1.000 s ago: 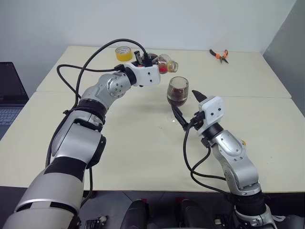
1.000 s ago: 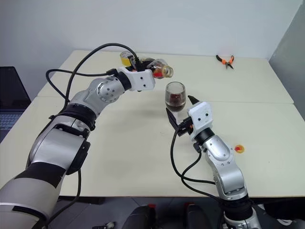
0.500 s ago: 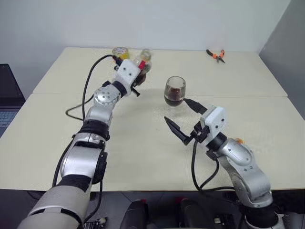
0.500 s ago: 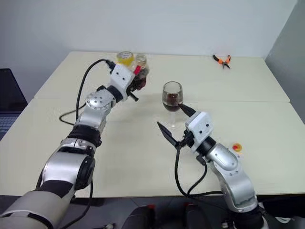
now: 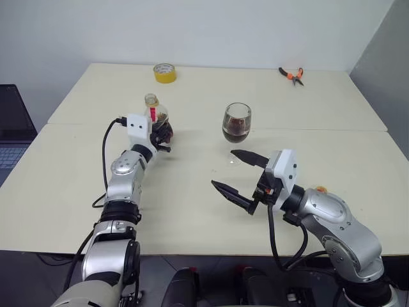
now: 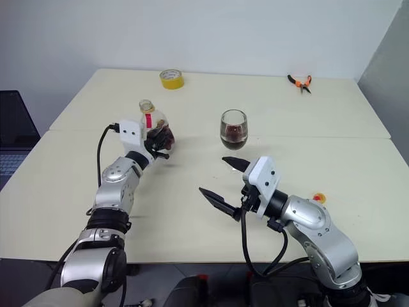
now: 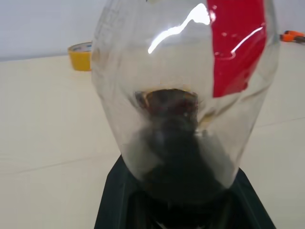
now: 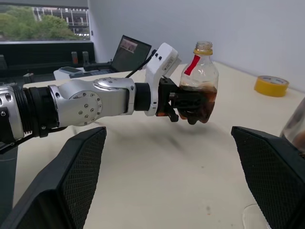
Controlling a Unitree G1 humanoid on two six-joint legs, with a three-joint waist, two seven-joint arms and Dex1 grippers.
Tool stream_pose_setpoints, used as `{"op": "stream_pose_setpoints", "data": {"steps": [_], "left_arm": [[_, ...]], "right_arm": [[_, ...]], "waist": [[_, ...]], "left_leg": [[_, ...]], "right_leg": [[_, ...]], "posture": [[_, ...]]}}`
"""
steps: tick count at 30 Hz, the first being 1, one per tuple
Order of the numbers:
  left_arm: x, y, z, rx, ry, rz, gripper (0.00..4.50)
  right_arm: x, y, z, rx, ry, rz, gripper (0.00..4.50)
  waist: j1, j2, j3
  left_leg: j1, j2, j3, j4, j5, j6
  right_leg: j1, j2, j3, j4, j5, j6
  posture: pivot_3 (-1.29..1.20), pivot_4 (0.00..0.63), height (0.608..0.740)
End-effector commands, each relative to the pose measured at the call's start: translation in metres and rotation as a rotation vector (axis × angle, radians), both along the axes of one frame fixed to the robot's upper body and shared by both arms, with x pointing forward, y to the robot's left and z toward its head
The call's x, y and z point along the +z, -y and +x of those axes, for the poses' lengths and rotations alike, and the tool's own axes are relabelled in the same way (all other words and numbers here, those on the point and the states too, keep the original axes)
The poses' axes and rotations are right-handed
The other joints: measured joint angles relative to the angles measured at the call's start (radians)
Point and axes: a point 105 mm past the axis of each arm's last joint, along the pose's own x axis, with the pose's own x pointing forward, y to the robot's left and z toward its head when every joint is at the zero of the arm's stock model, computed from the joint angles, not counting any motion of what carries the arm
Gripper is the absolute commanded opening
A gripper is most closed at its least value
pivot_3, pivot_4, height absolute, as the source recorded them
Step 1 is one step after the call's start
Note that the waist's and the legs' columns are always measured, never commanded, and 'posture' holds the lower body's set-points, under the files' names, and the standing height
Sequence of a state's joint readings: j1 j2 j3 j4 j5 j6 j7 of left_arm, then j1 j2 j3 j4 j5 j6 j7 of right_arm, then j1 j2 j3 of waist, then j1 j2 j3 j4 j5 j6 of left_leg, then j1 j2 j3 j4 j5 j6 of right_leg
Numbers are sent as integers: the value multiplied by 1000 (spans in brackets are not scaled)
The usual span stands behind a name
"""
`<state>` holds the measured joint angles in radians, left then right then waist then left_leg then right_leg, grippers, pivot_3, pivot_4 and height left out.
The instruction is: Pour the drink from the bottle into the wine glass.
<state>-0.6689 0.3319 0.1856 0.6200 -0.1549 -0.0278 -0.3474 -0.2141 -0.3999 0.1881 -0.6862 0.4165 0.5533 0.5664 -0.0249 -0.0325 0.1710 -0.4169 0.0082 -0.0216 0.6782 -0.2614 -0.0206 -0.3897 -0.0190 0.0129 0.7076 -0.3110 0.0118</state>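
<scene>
One bottle (image 5: 155,116) upright, plain red label | left jaws pinching it | right jaws spread

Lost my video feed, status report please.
Left gripper shut on upright clear plastic bottle. Right gripper open, empty. Clear stemmed wine glass part-filled with dark drink. Nothing between them.

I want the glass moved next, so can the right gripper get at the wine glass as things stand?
Probably yes. The right gripper is open and empty, just short of the wine glass, with bare table between them. The bottle is held off to the side.
</scene>
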Motion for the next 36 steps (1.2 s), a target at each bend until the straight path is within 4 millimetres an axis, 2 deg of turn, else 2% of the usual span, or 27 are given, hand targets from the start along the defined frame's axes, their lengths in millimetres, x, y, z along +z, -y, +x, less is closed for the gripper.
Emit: {"op": "stream_pose_setpoints", "data": {"steps": [1,5,9,20,31,36], "left_arm": [[16,-1,0,39,73,-3,746],[11,-2,0,71,69,-17,746],[-4,-18,2,196,26,-49,746],[-13,-14,7,214,-11,-24,746],[-7,-9,3,192,28,-48,4462],[2,-12,-11,200,82,-25,4485]], "right_arm": [[6,-3,-2,33,29,6,4500],[6,-5,-1,43,26,9,4500],[4,-9,1,61,21,-1,4500],[10,-13,0,85,18,35,4500],[17,-13,1,78,24,60,4500],[14,-9,1,71,17,45,4500]], "waist": [[2,0,0],[1,0,0],[0,0,0],[-1,-1,-1],[-1,-1,-1],[-1,-1,-1]], "left_leg": [[0,0,0,0,0,0],[0,0,0,0,0,0],[0,0,0,0,0,0],[0,0,0,0,0,1],[0,0,-1,0,0,0],[0,0,0,0,0,0]], "right_leg": [[0,0,0,0,0,0],[0,0,0,0,0,0],[0,0,0,0,0,0],[0,0,-1,0,0,0],[0,0,-1,0,0,0],[0,0,0,0,0,0]], "posture": [[0,150,740],[0,150,740],[0,150,740],[0,150,740],[0,150,740],[0,150,740]]}}
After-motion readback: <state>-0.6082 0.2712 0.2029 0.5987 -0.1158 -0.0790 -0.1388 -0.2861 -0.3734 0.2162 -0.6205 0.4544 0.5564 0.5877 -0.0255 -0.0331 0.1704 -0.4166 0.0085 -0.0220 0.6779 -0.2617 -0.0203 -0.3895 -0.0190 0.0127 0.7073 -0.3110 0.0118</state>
